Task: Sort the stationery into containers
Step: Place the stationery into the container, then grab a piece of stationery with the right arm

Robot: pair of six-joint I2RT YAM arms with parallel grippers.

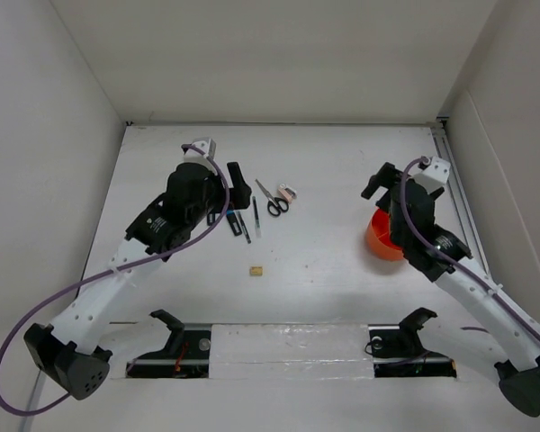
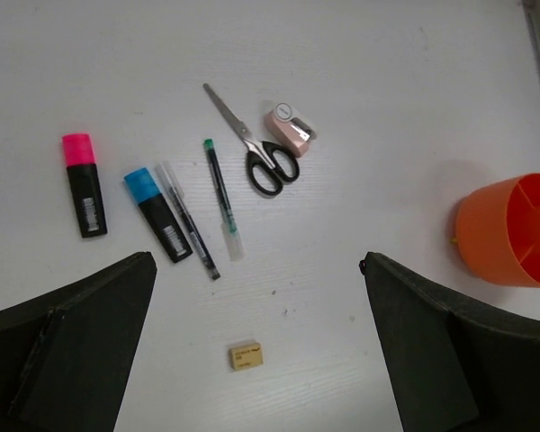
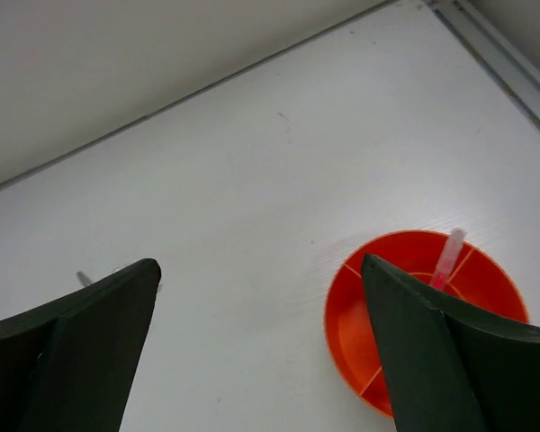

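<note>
Left gripper (image 2: 257, 261) wide, empty; eraser (image 2: 246, 354) between its fingers (image 2: 72, 342), pens (image 2: 223, 202) and scissors (image 2: 261, 148) just ahead; light, stiff, slick, so you pinch pen mid-barrel. Right gripper (image 3: 259, 263) wide, empty; cup (image 3: 346, 337) beneath its right finger (image 3: 468, 360).

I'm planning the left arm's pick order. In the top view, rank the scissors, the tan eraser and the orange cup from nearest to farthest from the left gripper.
1. scissors, just to the right of the left gripper.
2. tan eraser, mid-table, toward the arm bases.
3. orange cup, far across on the right side.
</note>
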